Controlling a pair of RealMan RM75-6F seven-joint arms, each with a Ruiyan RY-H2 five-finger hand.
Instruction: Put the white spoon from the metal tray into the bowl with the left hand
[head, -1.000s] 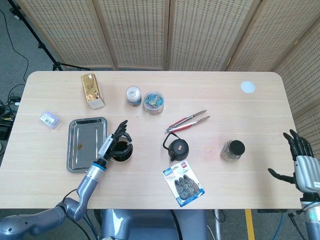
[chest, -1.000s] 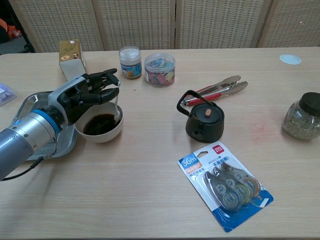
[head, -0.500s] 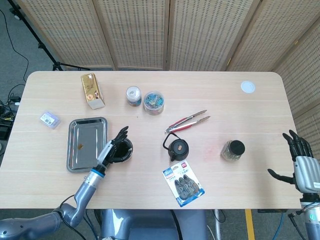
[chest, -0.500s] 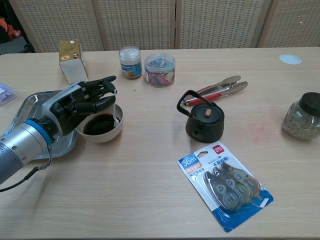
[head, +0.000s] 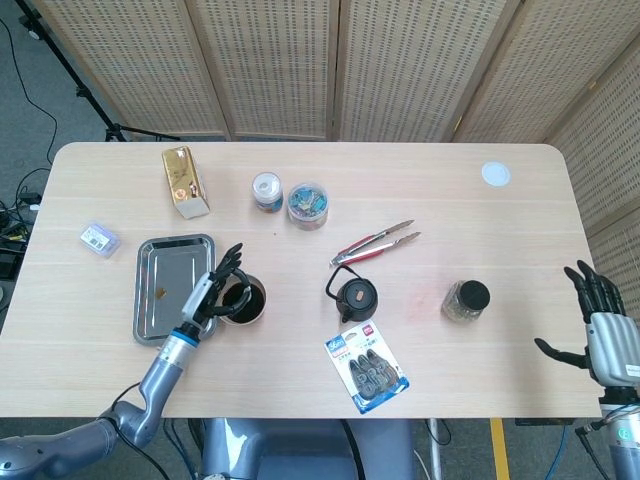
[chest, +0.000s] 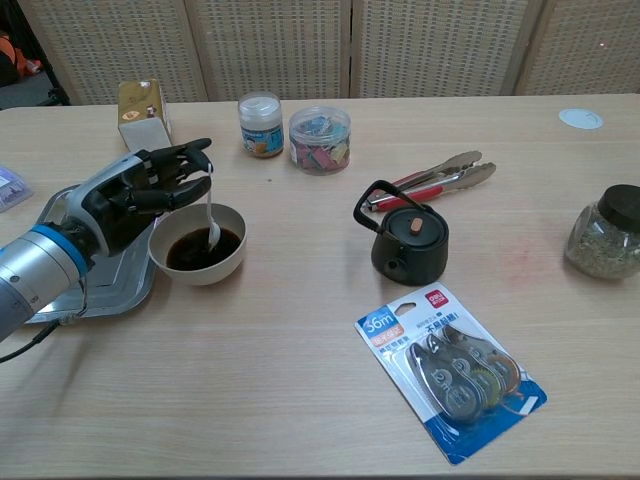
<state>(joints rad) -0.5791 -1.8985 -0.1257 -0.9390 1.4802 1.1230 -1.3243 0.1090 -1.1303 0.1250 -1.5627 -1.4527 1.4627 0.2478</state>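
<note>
The thin white plastic spoon (chest: 211, 214) stands in the white ceramic bowl (chest: 198, 259) of dark liquid, its handle leaning against the left hand's (chest: 128, 197) fingertips (chest: 196, 165); whether they pinch it cannot be told. The rectangular metal tray (head: 172, 250) sits just left of the bowl. The right hand (head: 603, 328) (at the table's right edge) has its fingers spread, holding nothing.

white spoon (chest: 212, 215), black teapot (chest: 409, 244)
</note>
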